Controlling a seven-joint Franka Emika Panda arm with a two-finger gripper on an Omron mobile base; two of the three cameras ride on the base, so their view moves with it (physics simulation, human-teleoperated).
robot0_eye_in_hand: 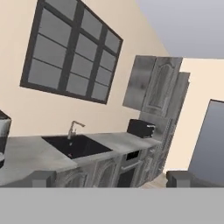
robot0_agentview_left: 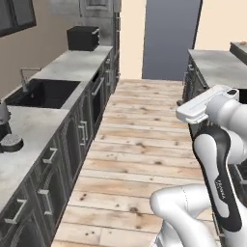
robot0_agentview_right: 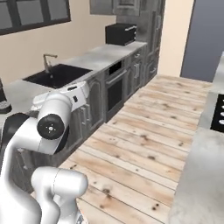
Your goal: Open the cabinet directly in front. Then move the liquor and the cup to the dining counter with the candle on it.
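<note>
The cabinet [robot0_eye_in_hand: 152, 84] hangs on the far wall above the black microwave; its lower edge also shows as the cabinet [robot0_agentview_left: 99, 6] and the cabinet [robot0_agentview_right: 119, 6]. From this distance I cannot tell how its doors stand. The dining counter [robot0_agentview_left: 217, 65] runs along the right side of the aisle, and the same dining counter [robot0_agentview_right: 199, 175] has a light marble top with a black cooktop [robot0_agentview_right: 218, 113]. The liquor, the cup and the candle are out of view. My gripper [robot0_eye_in_hand: 113, 179] is open, empty, raised in the aisle and pointing toward the sink wall, far from the cabinet.
A long grey counter [robot0_agentview_left: 34, 128] with a black sink [robot0_agentview_left: 43, 92] and faucet lines the left wall. A black microwave [robot0_agentview_left: 83, 38] stands at its far end, a coffee machine [robot0_agentview_left: 5, 132] at its near end. Wooden floor [robot0_agentview_left: 140, 144] runs between the counters.
</note>
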